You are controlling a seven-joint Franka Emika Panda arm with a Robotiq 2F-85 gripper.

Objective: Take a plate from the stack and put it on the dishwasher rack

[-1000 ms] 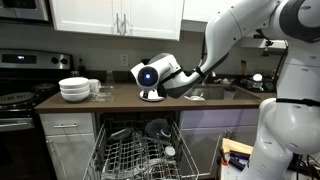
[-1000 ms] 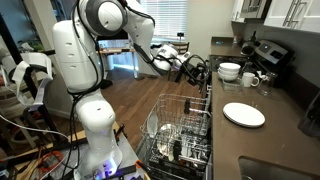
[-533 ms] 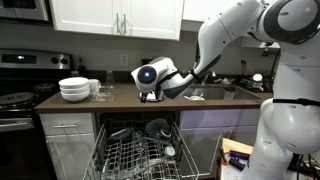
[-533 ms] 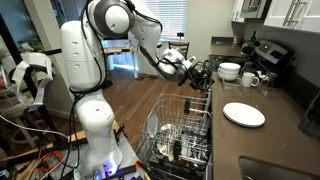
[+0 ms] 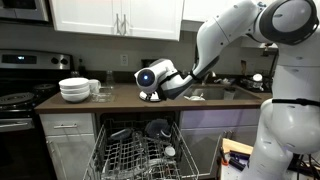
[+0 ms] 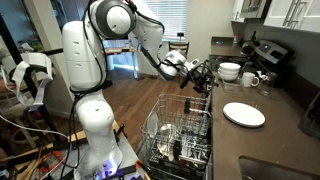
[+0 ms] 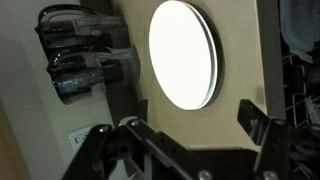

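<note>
In an exterior view, the arm (image 5: 215, 45) reaches in from the right and holds the pincer (image 5: 151, 90) low over the dark surface (image 5: 115, 99). From here I cannot tell how its jaws stand. A stack of white dishes (image 5: 75, 90) sits at the left end of the surface, with glasses (image 5: 98, 88) just beside it. Both are well apart from the pincer. The dishwasher rack (image 5: 135, 155) is pulled out below the surface's edge, with dark items among its tines.

In an exterior view from the other side, the pincer (image 6: 200, 76) hangs near the front edge of the surface (image 6: 280, 110), above the far end of the dishwasher rack (image 6: 178, 135). A stack of white plates (image 6: 243, 114) lies flat on the surface, apart from the pincer. The stack of white dishes (image 6: 230, 71) stands further back, with a mug (image 6: 250, 79) beside it.

In the wrist view, the pincer (image 7: 195, 125) is released. Its two fingers (image 7: 128, 135) are spread wide with nothing between them. The plates lie flat on the surface (image 7: 235, 60) beyond the fingertips, untouched. The glasses (image 7: 85, 60) are off to the left of the plates, and wires of the dishwasher rack (image 7: 300, 90) show at the right edge.
</note>
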